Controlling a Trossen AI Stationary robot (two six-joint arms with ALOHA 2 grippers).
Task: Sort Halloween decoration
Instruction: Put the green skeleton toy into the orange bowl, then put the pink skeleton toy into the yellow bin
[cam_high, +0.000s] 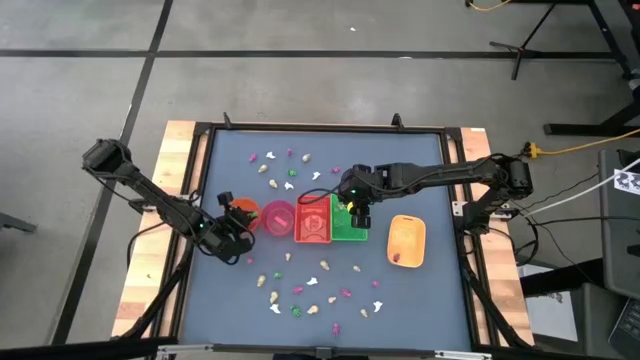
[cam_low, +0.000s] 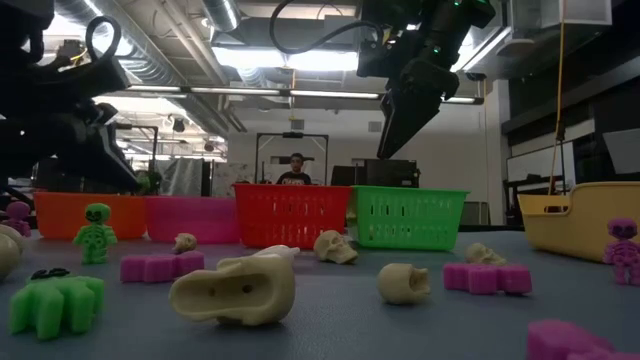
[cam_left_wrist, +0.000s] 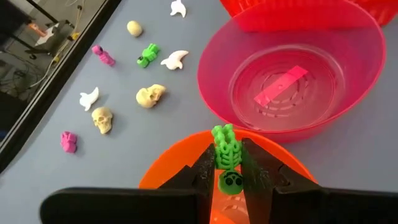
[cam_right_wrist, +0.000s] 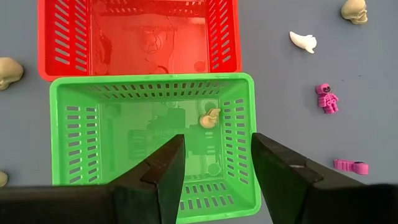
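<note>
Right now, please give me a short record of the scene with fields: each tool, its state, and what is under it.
left tool: shut on a green skeleton, above the orange bowl
right tool: open, empty, above the green basket
green basket content: one cream trinket
pink bowl: no trinket inside
table: many trinkets still loose

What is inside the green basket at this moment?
The green basket holds one small cream trinket lying on its floor. The right gripper hangs open above it, and its dark fingers cover part of the floor, so anything under them cannot be seen.
</note>
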